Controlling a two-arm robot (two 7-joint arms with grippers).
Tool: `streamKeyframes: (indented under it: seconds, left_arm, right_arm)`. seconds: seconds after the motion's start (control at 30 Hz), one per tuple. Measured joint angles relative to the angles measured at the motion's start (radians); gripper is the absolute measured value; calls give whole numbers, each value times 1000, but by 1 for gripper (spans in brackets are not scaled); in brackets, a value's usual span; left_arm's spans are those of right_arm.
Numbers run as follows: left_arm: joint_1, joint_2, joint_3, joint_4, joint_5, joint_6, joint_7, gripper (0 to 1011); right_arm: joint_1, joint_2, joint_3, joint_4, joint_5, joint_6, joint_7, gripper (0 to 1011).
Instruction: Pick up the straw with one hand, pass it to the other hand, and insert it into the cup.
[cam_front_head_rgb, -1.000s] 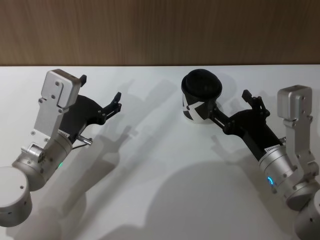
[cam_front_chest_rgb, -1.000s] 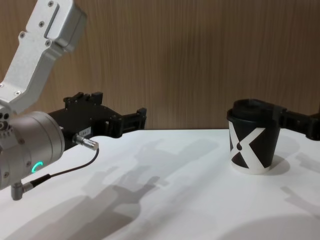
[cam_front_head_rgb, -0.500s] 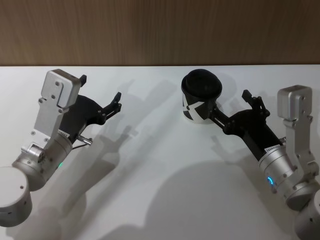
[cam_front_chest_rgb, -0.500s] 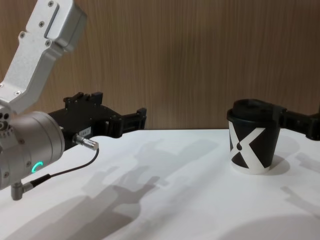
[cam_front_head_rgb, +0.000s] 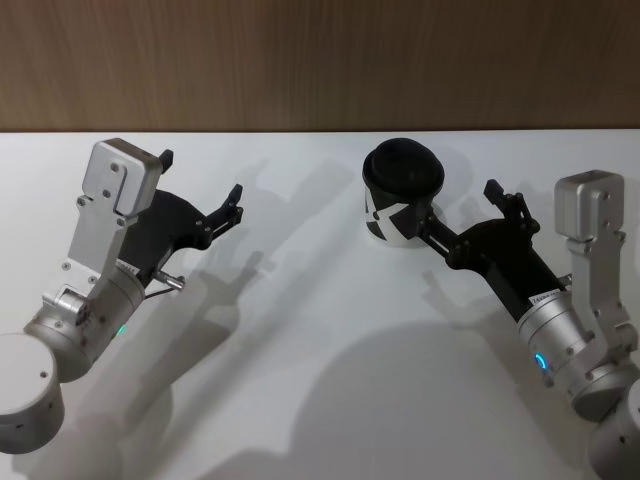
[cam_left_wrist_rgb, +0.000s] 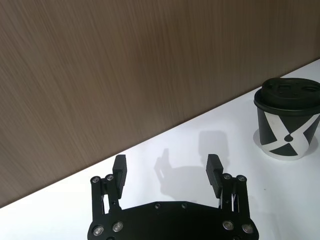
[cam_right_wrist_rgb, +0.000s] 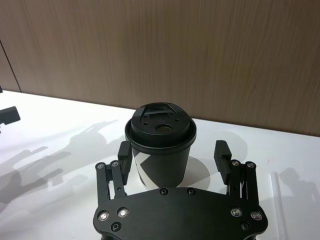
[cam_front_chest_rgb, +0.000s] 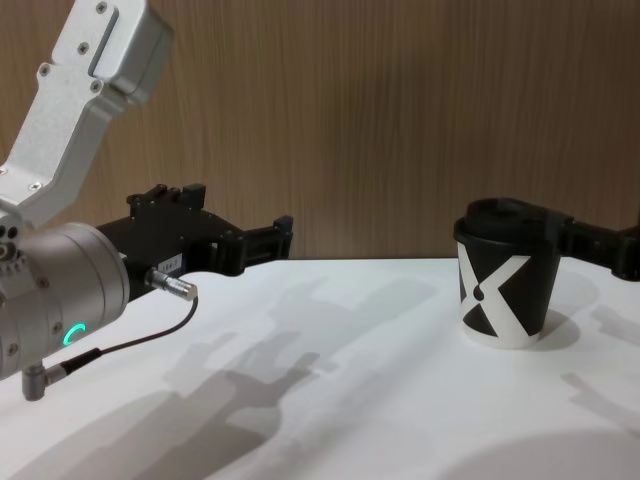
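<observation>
The black cup with a white X mark and a domed black lid stands upright on the white table, right of centre; it also shows as the cup. My right gripper is open just right of it, fingers pointing at the cup. One of its fingers reaches close to the cup's lower side. The straw lies flat on the table beside this gripper as a faint thin white line. My left gripper sits open and empty low at the left of the table, well away from the cup.
A brown wooden wall closes off the far edge of the table. Shadows of both arms fall across the table's middle. The bulky silver left arm rises at the near left.
</observation>
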Motion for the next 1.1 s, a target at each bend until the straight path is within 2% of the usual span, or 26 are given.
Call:
streamKeyframes:
  seconds: [0.6, 0.93, 1.1]
  left_arm:
    - [0, 0, 0, 0, 0, 0, 0, 1000]
    - [0, 0, 0, 0, 0, 0, 0, 1000]
    - [0, 0, 0, 0, 0, 0, 0, 1000]
  right_arm:
    - [1, 0, 1, 1, 0, 0, 1, 1001]
    - [10, 8, 20, 19, 5, 3, 16, 1001]
    - [9, 12, 33, 20, 13, 22, 21, 1001]
